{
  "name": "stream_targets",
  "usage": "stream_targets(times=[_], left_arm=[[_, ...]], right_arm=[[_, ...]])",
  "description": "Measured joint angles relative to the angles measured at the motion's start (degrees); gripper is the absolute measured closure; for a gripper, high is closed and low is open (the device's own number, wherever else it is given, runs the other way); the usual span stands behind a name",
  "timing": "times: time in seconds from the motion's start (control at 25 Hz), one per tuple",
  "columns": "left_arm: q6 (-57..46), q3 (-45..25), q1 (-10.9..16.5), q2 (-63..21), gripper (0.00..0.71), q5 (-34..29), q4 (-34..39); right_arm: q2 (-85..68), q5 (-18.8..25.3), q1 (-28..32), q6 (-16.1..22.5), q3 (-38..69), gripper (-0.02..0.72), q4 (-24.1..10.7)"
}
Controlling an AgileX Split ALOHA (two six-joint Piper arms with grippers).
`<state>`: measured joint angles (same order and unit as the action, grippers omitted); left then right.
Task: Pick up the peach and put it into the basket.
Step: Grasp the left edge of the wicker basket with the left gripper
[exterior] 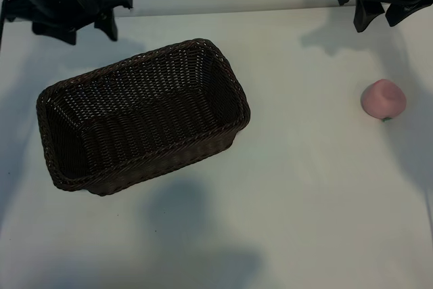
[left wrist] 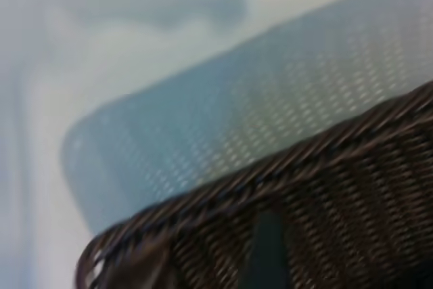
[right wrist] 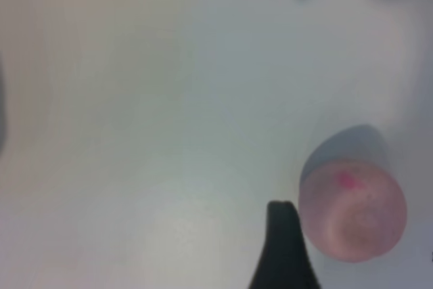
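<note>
Exterior view: the wicker basket lies at centre left on the white table, holding nothing. The peach rests on the table at the right edge, well apart from the basket. The left gripper hangs at the upper left, above the basket's far corner; the right gripper hangs at the upper right, above the peach. Both stand with fingers spread, gripping nothing.

Left wrist view: the basket's braided rim and woven wall fill the lower frame, with a dark fingertip in front of them.

Right wrist view: the peach sits at lower right, just beside one dark fingertip.
</note>
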<state>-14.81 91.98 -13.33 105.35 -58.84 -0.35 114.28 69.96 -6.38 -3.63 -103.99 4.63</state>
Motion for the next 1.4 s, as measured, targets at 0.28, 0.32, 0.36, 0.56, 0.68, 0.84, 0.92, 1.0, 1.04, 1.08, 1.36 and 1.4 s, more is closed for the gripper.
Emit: stream_targets(times=[0.28,0.32,0.36,0.56,0.68,0.84,0.92,1.0,1.04,1.08,1.36,1.4], left_arm=[[-3.95,-10.22,-2.38,-8.46,0.114,1.25,0.74],[-5.05,-13.01,-2.52,-10.55,0.114,2.38,0.97],[-5.99,-15.90,-2.59,-12.32,0.114,3.10,1.23],[-13.87,-26.94,-2.59,-21.95,0.114,5.71,5.69],[-21.57,-31.43,-2.59,-26.34,0.114,5.69,11.31],[-27.85,-34.82,-1.67,-27.56,0.114,5.62,15.00],[-28.39,-35.46,0.00,-26.53,0.114,5.88,14.88],[-28.39,-35.44,1.60,-25.53,0.114,6.59,14.45],[-28.39,-35.51,2.63,-24.91,0.114,7.08,14.05],[-28.11,-35.94,3.39,-24.51,0.114,8.09,13.35],[-19.35,-38.18,7.42,-18.24,0.114,15.37,3.77],[-18.58,-38.18,7.41,-17.01,0.114,16.63,2.82]], right_arm=[[0.00,0.00,0.00,0.00,0.00,0.193,0.00],[0.00,0.00,0.00,0.00,0.00,0.193,0.00],[0.00,0.00,0.00,0.00,0.00,0.193,0.00],[0.00,0.00,0.00,-0.05,0.00,0.193,0.00],[0.00,0.00,0.00,-0.11,0.00,0.193,0.00],[0.00,0.00,0.00,-0.16,0.00,0.193,0.00],[0.00,0.00,0.00,-0.15,0.00,0.193,0.00],[0.00,0.00,0.00,-0.37,0.00,0.193,0.00],[0.00,0.00,0.00,-0.62,0.00,0.193,0.00],[0.00,0.00,0.00,-0.73,0.00,0.193,0.00],[0.00,0.00,0.00,-1.06,0.00,0.195,0.00],[0.00,0.00,0.00,-1.11,0.00,0.195,0.00]])
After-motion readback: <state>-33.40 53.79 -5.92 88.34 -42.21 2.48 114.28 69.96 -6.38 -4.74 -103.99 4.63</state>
